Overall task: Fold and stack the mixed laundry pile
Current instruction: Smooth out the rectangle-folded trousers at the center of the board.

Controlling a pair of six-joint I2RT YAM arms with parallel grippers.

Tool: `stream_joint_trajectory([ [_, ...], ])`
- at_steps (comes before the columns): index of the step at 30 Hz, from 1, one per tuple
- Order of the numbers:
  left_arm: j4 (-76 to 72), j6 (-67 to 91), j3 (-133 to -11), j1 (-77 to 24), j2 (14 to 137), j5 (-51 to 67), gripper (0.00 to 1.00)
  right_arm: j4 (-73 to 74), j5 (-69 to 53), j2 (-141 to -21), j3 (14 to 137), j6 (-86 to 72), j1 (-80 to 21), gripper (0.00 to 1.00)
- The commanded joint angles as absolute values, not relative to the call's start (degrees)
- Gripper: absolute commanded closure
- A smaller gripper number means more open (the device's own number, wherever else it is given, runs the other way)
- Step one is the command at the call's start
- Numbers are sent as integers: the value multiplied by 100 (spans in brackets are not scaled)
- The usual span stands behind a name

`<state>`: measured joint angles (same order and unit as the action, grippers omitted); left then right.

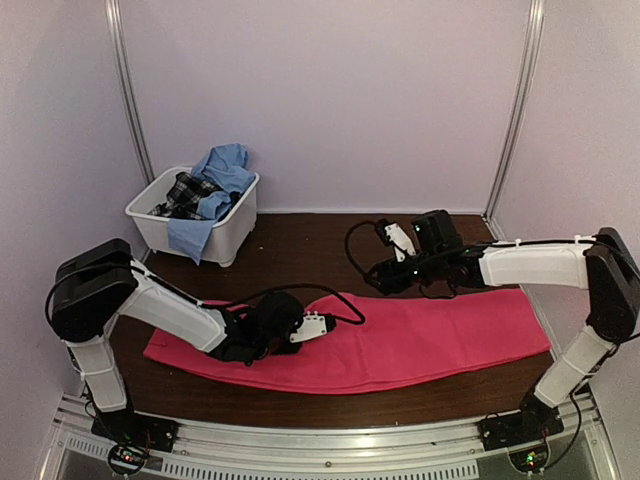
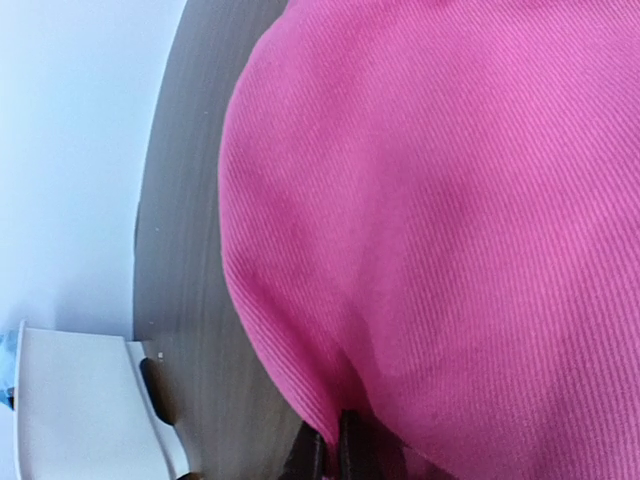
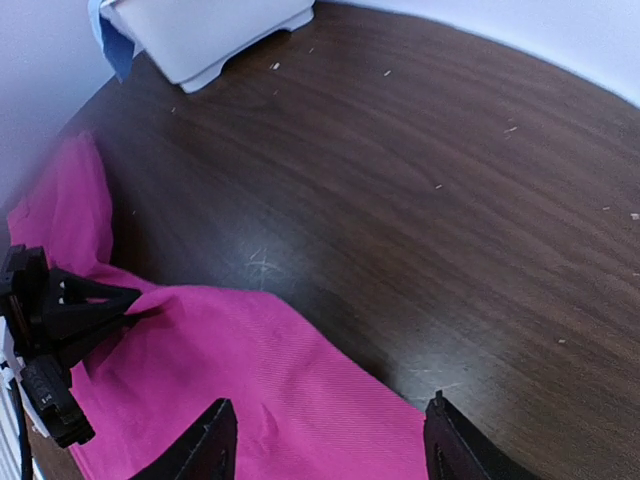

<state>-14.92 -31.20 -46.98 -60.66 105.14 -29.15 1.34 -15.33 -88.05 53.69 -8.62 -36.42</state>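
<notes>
now my left claw (image 2: 330,455) pinches the pink cloth (image 1: 420,340) at lower centre, likely to lift its edge for folding; my right claw (image 3: 325,440) hangs apart above its far edge, ready.

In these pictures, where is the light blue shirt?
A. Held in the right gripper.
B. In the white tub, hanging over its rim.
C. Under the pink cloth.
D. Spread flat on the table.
B: the light blue shirt sits in the white tub and drapes over its front wall; the pink cloth lies spread on the table.
</notes>
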Motion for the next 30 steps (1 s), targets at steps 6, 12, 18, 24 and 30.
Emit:
stream_joint_trajectory([
  [6,-2102,-2724,-4392,-5914,9289,-3367,51,722,-3110,-9984,6248,-1092,-3561,43],
  [12,-329,228,-4778,-4571,8322,-1215,50,619,-3496,-10673,6421,-1121,-3673,55],
  [18,322,1652,-5039,-4066,9019,-198,58,762,-3488,-11398,6634,-1233,-3762,60],
  [24,682,2593,-4547,-3438,9361,-31,60,696,-3319,-11206,5972,-1248,-3713,55],
  [30,1580,3159,-4585,-2580,9596,-792,48,735,-3213,-10960,6146,-1225,-3490,40],
])
